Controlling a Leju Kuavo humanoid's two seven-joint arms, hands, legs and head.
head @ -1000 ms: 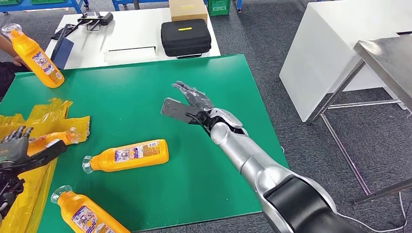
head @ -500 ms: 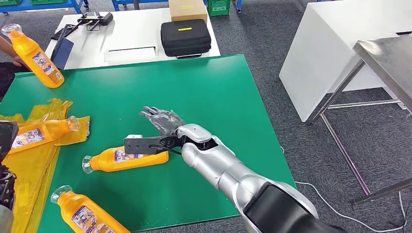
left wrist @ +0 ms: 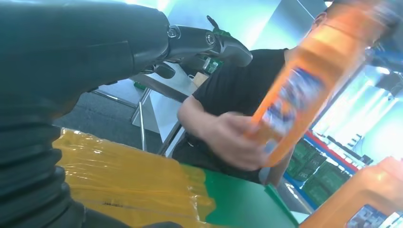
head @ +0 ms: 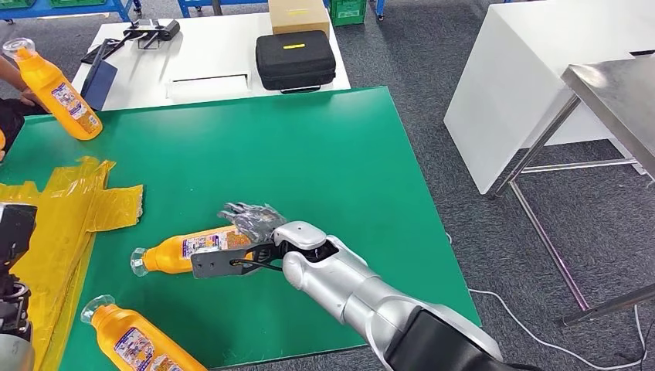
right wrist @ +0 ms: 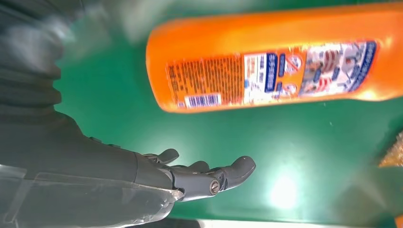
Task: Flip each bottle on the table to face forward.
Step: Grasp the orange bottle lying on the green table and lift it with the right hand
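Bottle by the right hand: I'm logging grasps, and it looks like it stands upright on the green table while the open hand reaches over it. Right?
Not quite. The bottle lies on its side on the green table, as the head view shows. The rest holds: the right hand reaches over it with its fingers apart, not gripping yet.

Silver right arm, black elbow cover, grey ribbed wrist cover, dark-fingered right hand
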